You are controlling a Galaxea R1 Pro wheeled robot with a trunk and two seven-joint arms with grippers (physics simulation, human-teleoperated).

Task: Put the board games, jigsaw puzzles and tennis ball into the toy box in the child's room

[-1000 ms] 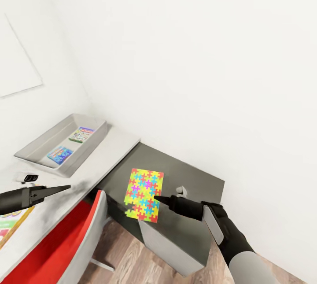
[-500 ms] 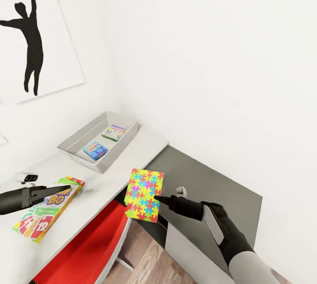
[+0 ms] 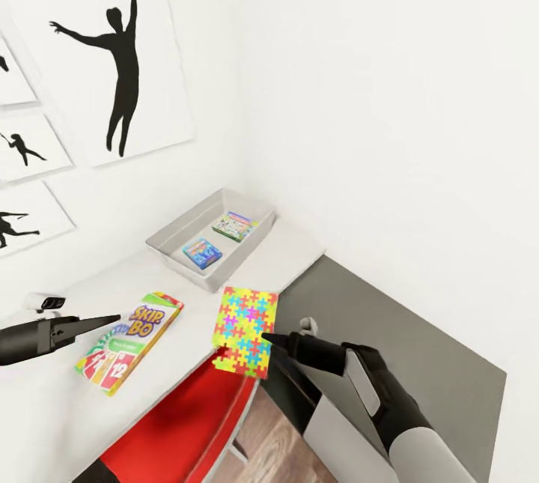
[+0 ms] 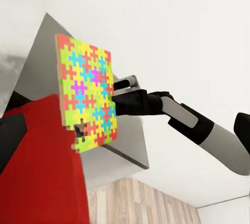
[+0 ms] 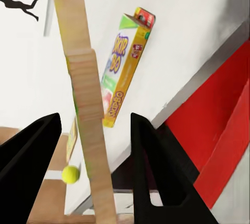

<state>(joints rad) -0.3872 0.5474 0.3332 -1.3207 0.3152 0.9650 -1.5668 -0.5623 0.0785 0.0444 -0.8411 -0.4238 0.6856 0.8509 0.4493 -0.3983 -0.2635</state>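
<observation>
Swinging left, our head camera now takes in the toy box [image 3: 174,245]; our right gripper [image 3: 263,336] clasps the jigsaw puzzle [image 3: 245,330] upright, long axis vertical. Beyond it, the right wrist camera catches a tennis ball [image 5: 70,174]. Left gripper [image 3: 112,317]: holding nothing.

On the table [image 3: 45,401], the toy box [image 3: 174,235] is set at the far end, against the wall. Two boxed games [image 3: 202,251] [image 3: 235,225] are laid inside it, one nearer and one farther. The Skip-Bo game [image 3: 132,341] is laid flat on the table, nearer than the toy box. A jigsaw puzzle [image 3: 245,320] is held upright above the table's edge, to the right of the Skip-Bo game. A chair [image 3: 180,430] is tucked below the table. A tennis ball [image 5: 70,174] is seen beyond the puzzle, possibly on the table. A cabinet [image 3: 419,386] is placed right of the table.
</observation>
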